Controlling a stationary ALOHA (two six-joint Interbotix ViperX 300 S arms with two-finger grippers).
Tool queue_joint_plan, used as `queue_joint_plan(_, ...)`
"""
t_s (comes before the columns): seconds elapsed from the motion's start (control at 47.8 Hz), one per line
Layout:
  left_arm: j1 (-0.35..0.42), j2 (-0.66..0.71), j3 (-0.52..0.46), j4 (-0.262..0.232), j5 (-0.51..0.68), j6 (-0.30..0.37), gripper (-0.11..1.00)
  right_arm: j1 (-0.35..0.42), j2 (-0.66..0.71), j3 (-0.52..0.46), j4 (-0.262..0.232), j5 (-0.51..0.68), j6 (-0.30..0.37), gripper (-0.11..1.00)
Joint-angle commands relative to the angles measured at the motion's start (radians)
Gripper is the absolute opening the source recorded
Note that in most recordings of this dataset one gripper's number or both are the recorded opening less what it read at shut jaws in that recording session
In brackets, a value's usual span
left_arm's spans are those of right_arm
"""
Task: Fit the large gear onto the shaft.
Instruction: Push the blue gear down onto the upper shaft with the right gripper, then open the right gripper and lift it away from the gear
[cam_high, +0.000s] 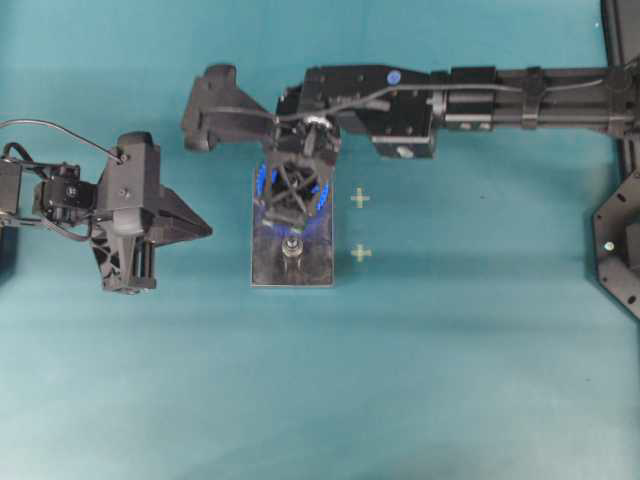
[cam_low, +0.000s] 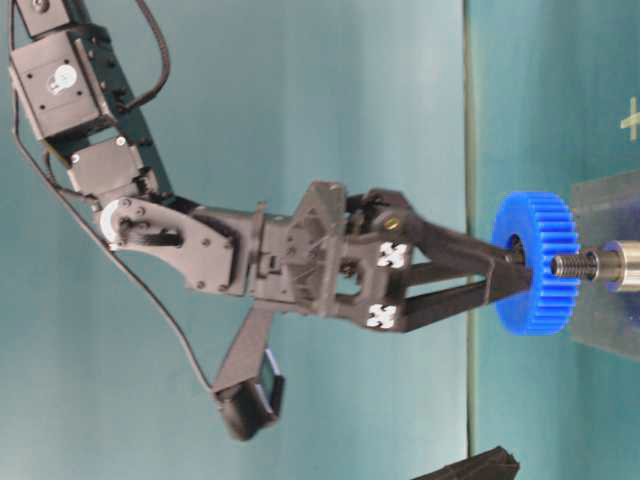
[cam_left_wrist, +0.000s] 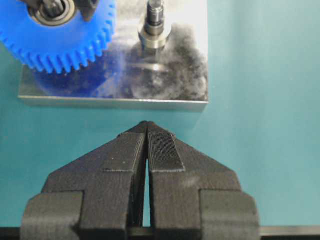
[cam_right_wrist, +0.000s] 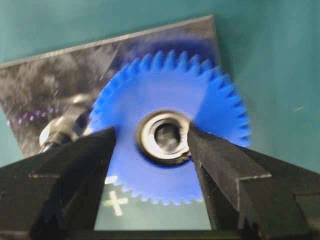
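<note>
The large gear (cam_high: 262, 180) is bright blue and lies flat over the far end of the dark grey plate (cam_high: 292, 275). It also shows in the table-level view (cam_low: 540, 225), the left wrist view (cam_left_wrist: 60, 47) and the right wrist view (cam_right_wrist: 210, 100). The shaft under it is hidden, except for a grey end inside the hub bore (cam_right_wrist: 167, 137). My right gripper (cam_high: 295, 195) (cam_right_wrist: 152, 132) straddles the metal hub. One finger touches the hub and a strip of blue shows beside the other. My left gripper (cam_high: 208, 230) (cam_left_wrist: 146, 124) is shut and empty, just left of the plate.
The second peg (cam_high: 292, 250) (cam_left_wrist: 155, 25) stands bare on the near half of the plate. Two pale cross marks (cam_high: 360, 198) (cam_high: 361, 253) lie on the teal table right of the plate. The right arm spans the back of the table.
</note>
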Motion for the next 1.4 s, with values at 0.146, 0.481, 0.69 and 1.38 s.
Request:
queue_joint_plan(0.146, 0.0, -0.006, -0.008, 0.003, -0.008, -0.002, 0.0, -0.021, -0.054, -0.028, -0.002, 0.002, -0.011, 0.71)
queue_joint_plan(0.481, -0.002, -0.006, -0.006, 0.003, -0.018, -0.003, 0.0, -0.025, -0.06, -0.015, 0.0, 0.003, -0.009, 0.71)
queue_joint_plan(0.69, 0.0, -0.006, -0.006, 0.002, -0.023, -0.003, 0.0, -0.026, -0.051, -0.009, 0.003, -0.005, -0.009, 0.71)
queue_joint_plan(1.38, -0.002, -0.006, -0.009, 0.003, -0.023, -0.023, 0.0, -0.032, -0.018, -0.005, 0.075, -0.008, -0.011, 0.7)
